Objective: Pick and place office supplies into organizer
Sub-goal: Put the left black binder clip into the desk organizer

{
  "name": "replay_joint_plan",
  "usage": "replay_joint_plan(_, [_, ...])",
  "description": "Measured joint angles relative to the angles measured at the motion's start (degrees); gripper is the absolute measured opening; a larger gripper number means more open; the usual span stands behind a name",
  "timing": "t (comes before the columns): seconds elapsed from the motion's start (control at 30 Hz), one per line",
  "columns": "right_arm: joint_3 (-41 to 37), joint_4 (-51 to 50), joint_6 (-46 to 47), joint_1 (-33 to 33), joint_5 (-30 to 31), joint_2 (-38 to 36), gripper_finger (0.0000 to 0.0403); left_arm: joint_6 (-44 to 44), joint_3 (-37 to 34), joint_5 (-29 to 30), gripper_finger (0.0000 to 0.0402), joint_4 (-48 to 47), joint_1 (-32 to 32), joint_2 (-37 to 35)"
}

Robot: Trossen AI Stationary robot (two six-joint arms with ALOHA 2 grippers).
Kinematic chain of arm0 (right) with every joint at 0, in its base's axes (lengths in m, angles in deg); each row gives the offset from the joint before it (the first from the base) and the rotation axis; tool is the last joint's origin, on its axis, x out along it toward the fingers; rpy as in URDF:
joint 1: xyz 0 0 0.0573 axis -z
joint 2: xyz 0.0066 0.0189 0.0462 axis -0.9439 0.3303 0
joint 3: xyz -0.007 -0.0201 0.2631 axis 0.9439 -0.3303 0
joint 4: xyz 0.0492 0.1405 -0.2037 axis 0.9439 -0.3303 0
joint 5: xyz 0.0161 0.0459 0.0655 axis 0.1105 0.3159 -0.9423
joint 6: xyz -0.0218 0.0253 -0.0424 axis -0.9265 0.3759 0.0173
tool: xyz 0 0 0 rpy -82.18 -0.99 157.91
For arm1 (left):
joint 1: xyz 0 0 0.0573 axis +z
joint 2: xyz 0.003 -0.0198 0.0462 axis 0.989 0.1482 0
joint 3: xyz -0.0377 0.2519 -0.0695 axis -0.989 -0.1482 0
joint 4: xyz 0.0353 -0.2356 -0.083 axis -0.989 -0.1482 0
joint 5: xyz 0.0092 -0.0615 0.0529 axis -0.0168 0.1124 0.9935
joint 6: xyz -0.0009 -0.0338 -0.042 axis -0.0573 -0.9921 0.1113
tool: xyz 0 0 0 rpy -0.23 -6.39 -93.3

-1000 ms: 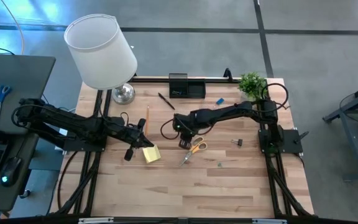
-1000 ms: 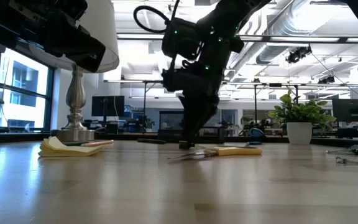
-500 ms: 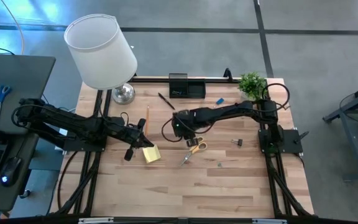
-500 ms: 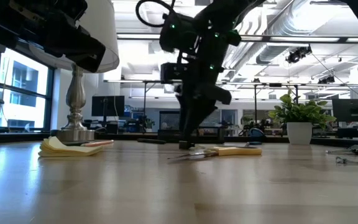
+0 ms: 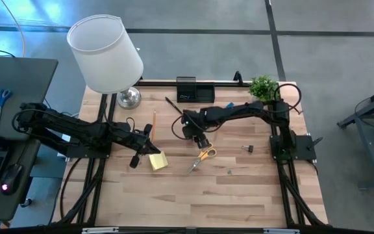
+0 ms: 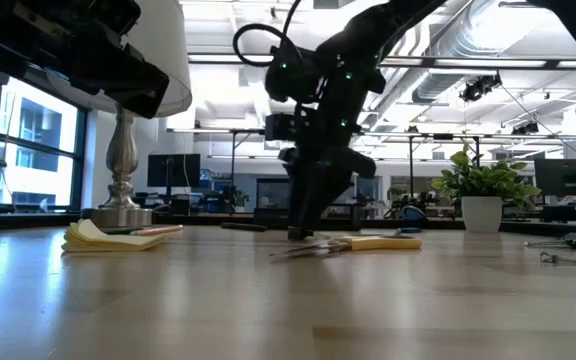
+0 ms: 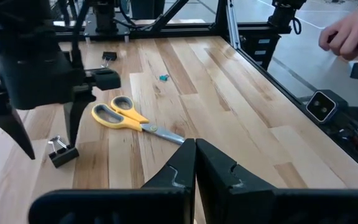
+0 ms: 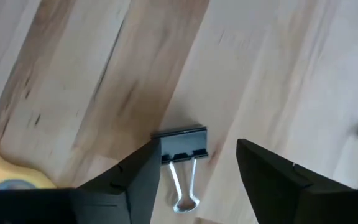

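a: across the middle of the high view lies the wooden counter (image 5: 239, 188), with the white-shaded lamp (image 5: 106, 55) at its upper left and a small green plant (image 5: 263, 86) at its upper right.

b: and the arms?

a: left arm reaches in from the frame's left; its left claw (image 5: 149, 148) sits left of centre with fingers pressed together, held much higher than the yellow sticky-note pad (image 5: 158, 160). it doesn't touch the pad. the right arm stretches from the right edge toward centre, and the right claw (image 5: 201, 139) points down at the counter, fingers spread.

b: holding anything?

a: no. in the right wrist view a black binder clip (image 8: 180, 151) lies flat on the wood between the spread fingers (image 8: 140, 180), wire handles toward the camera.

b: where's the organizer?

a: black organizer (image 5: 195, 91) at the top centre edge, between lamp base and plant. a black pen (image 5: 173, 104) lies just below its left end, an orange pencil (image 5: 154, 120) further left.

b: the scissors?

a: orange-handled scissors (image 5: 202, 157) lie just below the right claw, blades toward lower left. another binder clip (image 5: 249, 149) sits to their right, and a small blue eraser (image 5: 229, 104) lies below the organizer's right end.
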Motion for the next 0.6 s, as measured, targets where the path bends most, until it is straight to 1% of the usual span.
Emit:
replay_joint_plan(0.1, [0.00, -0.22, 0.03, 0.78, -2.21, 0.01, 0.0197, 0.00, 0.00, 0.19, 0.0001, 0.00, 0.01, -0.01])
replay_joint_plan(0.3, [0.02, -0.06, 0.09, 0.67, -3.96, 0.67, 0.0196, -0.04, 0.00, 0.20, 0.0001, -0.02, 0.02, 0.00])
replay_joint_plan(0.47, [0.09, -0.05, 0.09, 0.58, -3.96, 2.78, 0.0194, -0.13, 0.00, 0.20, 0.0001, -0.44, 0.01, -0.01])
replay_joint_plan(0.6, [0.22, -0.03, 0.13, 0.75, -4.57, 3.37, 0.0182, -0.13, 0.00, 0.20, 0.0001, -0.43, 0.02, -0.02])
